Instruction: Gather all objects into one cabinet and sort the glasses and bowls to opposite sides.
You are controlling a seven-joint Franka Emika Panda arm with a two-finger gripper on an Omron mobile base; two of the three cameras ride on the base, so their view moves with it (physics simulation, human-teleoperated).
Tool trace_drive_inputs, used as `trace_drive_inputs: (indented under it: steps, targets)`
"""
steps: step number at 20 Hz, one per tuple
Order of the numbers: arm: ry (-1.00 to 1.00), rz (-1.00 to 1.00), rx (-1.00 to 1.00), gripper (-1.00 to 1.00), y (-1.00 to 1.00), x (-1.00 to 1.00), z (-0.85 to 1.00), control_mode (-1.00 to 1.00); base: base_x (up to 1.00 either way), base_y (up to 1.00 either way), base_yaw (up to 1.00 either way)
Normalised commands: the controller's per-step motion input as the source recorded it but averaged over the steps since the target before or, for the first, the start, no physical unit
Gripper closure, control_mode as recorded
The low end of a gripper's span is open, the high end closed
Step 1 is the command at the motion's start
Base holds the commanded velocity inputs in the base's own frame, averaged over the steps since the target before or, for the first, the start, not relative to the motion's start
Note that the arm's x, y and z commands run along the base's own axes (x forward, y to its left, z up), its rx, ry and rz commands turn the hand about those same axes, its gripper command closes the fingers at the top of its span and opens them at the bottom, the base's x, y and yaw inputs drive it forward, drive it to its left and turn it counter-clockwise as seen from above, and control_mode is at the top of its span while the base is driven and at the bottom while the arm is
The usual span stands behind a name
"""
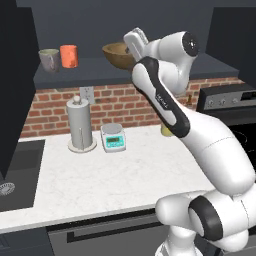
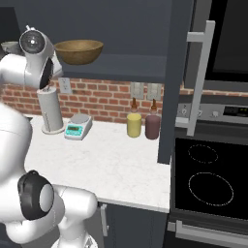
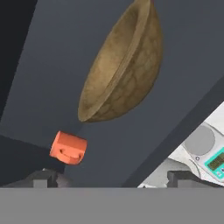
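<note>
I see my two-finger gripper (image 3: 112, 177) with its tips spread wide, gripping nothing. The wide brown wooden bowl (image 1: 118, 54) sits on the dark slate-grey cabinet shelf (image 1: 95, 67), well apart from the small orange cup (image 1: 69, 56) and grey-beige mug (image 1: 49, 59) standing just beside each other.

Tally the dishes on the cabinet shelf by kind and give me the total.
Cups: 2, the grey-beige mug and the orange cup
Bowls: 1, the wooden bowl
Total: 3
</note>
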Motion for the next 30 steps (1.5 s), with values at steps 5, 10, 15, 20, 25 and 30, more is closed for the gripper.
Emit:
trace_drive_inputs:
  steps: [5, 10, 15, 20, 25, 30]
  targets:
    - [0.16, -0.01, 0.25, -1.00, -0.62, 0.00, 0.04, -1.00, 0.00, 0.00, 0.00]
    - [0.12, 0.00, 0.22, -1.00, -0.27, 0.04, 0.00, -1.00, 0.00, 0.00, 0.00]
    - [0.14, 0.00, 0.14, -1.00, -0.01, 0.20, 0.00, -1.00, 0.00, 0.00, 0.00]
    - [0.17, 0.00, 0.06, -1.00, 0.16, 0.13, -0.05, -1.00, 0.00, 0.00, 0.00]
    - [0.03, 0.00, 0.04, -1.00, 0.00, 0.15, 0.00, -1.00, 0.00, 0.00, 0.00]
    - [0.00, 0.00, 0.02, -1.00, 0.00, 0.02, 0.00, -1.00, 0.00, 0.00, 0.00]
